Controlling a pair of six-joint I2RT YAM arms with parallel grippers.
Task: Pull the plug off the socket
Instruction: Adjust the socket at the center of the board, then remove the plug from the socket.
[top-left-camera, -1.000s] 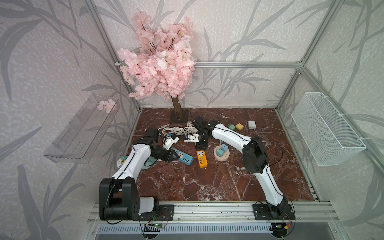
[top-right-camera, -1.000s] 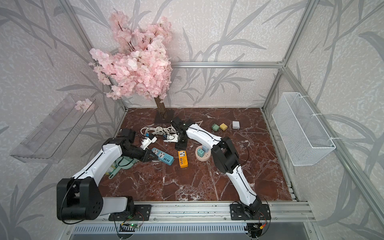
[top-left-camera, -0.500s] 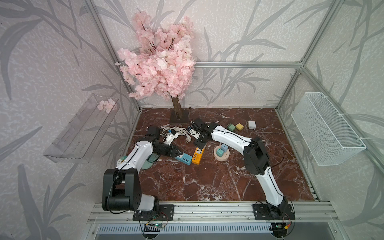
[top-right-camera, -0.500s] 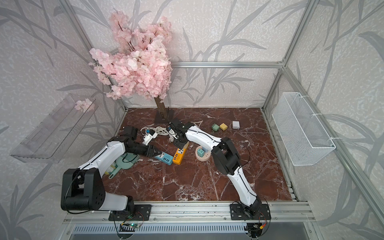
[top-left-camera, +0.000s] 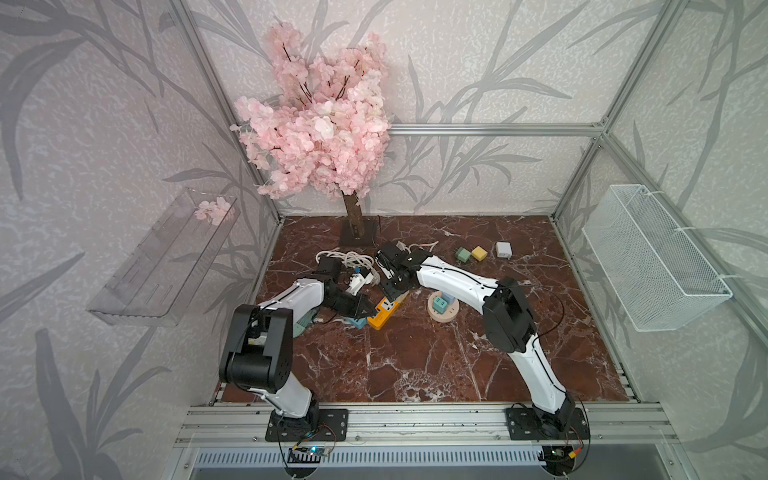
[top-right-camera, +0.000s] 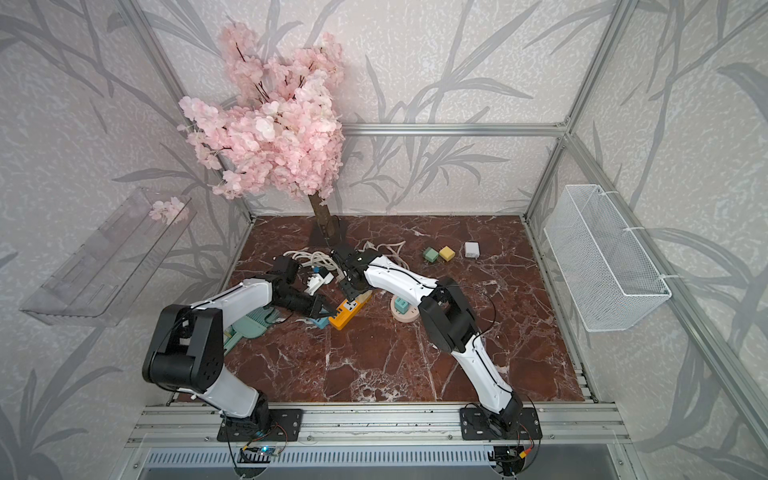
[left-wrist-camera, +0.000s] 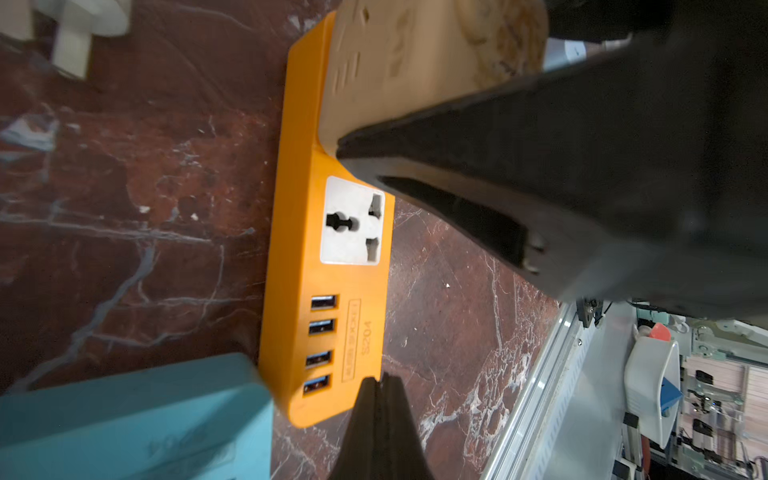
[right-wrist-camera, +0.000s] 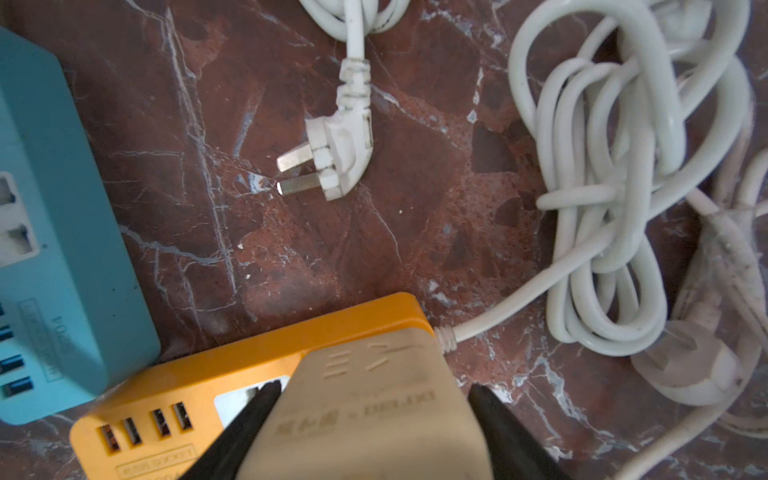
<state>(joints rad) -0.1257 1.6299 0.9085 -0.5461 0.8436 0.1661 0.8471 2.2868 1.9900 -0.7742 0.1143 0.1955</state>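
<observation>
Since a second ago the orange strip (top-left-camera: 385, 311) has swung askew, and the left hand (left-wrist-camera: 380, 384), fingers together, has come to its 8 o'clock end, beside the blue strip (left-wrist-camera: 124, 424). The right hand (right-wrist-camera: 374, 388) is clamped on the beige plug (right-wrist-camera: 365, 432), which sits flush in the orange strip's 1 o'clock end on the desk (top-left-camera: 415, 365). Grip and brace look done; the pull itself is left.

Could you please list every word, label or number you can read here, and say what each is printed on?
"S204": on the orange power strip, beside its USB ports.
"DELIXI": on the beige plug adapter; characters before it too blurred.
"204", start unclear: on the blue power strip.
Boxed labels on both strips: too blurred to read.
</observation>
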